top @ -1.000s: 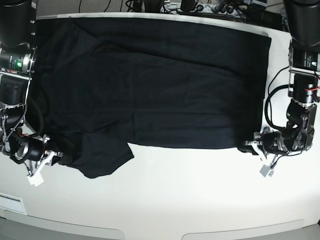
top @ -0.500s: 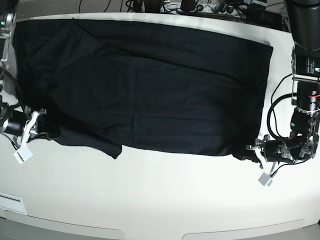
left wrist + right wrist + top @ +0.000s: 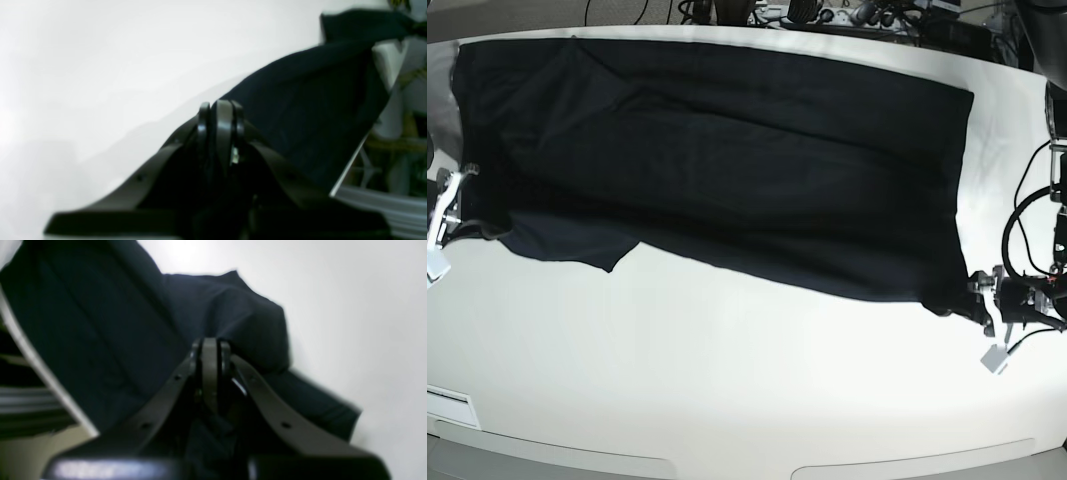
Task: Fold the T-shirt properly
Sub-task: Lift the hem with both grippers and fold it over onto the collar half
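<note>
Both arms hold the near edge of the T-shirt [image 3: 717,170] at its two ends, so the step in hand looks like stretching that edge taut before laying a fold. To do it well, I judge the two arms should pull evenly and level, with neither hand racing ahead, so the cloth neither skews nor slips out of a pinch.

The left gripper [image 3: 220,115], at the right of the desk [image 3: 747,390], has its fingers pressed together on the near right corner of the cloth. The right gripper [image 3: 210,351], at the left edge of the desk, has its fingers pinching the cloth near the left sleeve.

The T-shirt is plain black, soft and matte, spread wide across the far half of the white desk. Its near edge runs slanting, lower toward the right. At the near left a flap of cloth hangs below that line, with creases running back from it.
</note>
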